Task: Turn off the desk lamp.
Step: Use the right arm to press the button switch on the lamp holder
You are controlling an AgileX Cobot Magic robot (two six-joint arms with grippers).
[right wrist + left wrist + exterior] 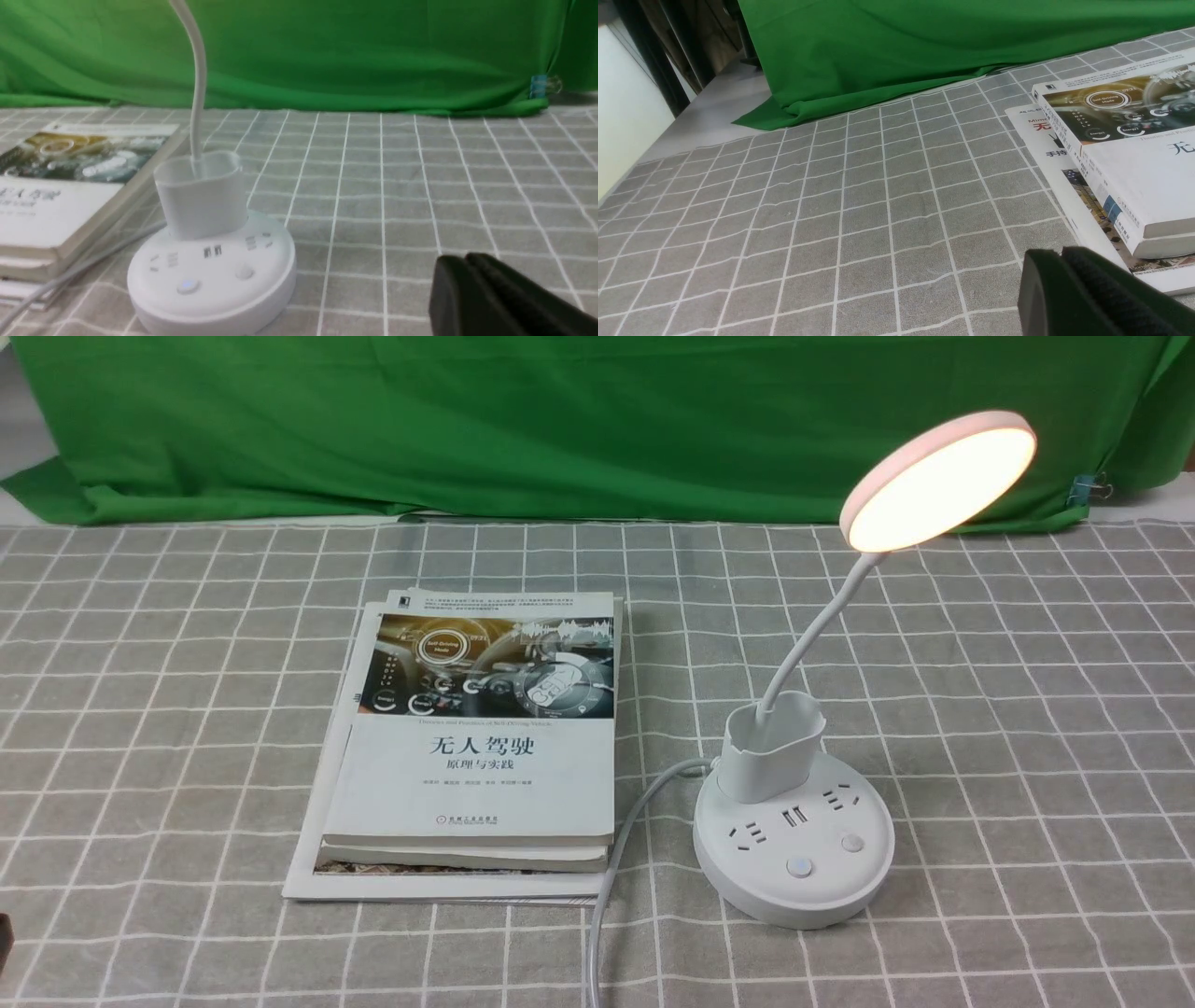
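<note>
- Grey checked cloth (187, 644), green backdrop (560, 420); lamp (773, 756) stands on robot's right, just beside books (476, 737).
- Head (938, 481) lit, so nothing done yet; btn (799, 867) press on base (794, 896) left to do.
- L gripper (1059, 254): fingers pressed together, empty, over cloth near books.
- R gripper (465, 259): fingers together too, empty, near base, not touching.
</note>
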